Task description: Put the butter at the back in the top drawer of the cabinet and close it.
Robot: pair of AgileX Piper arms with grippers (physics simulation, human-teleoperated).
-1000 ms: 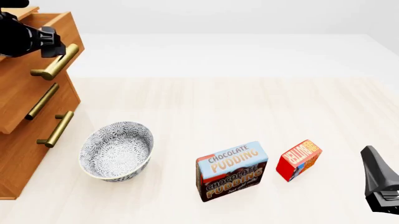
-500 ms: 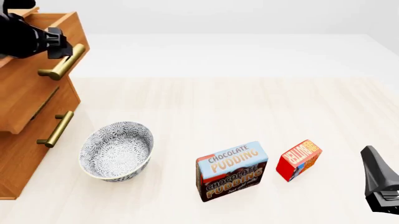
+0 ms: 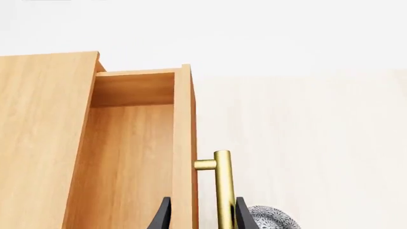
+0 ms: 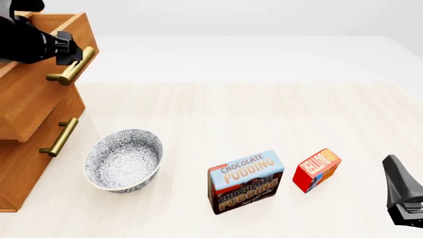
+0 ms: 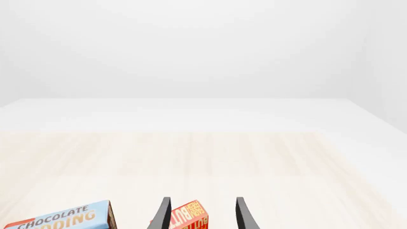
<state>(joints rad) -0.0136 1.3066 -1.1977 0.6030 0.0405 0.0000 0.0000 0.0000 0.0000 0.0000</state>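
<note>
Left fingers [image 3: 163, 217] are spread open, hooked over the top drawer's [image 4: 29, 94] brass handle [image 4: 69, 65]; right fingers [image 5: 243, 213] spread apart, empty. One red butter [image 4: 316, 169], one pudding box [image 4: 246, 181], one bowl [image 4: 124, 159].

left arm [image 4: 23, 42]: glossy black, rounded | right claw [image 4: 403, 196]: dark grey (tapered, ridged base)
</note>
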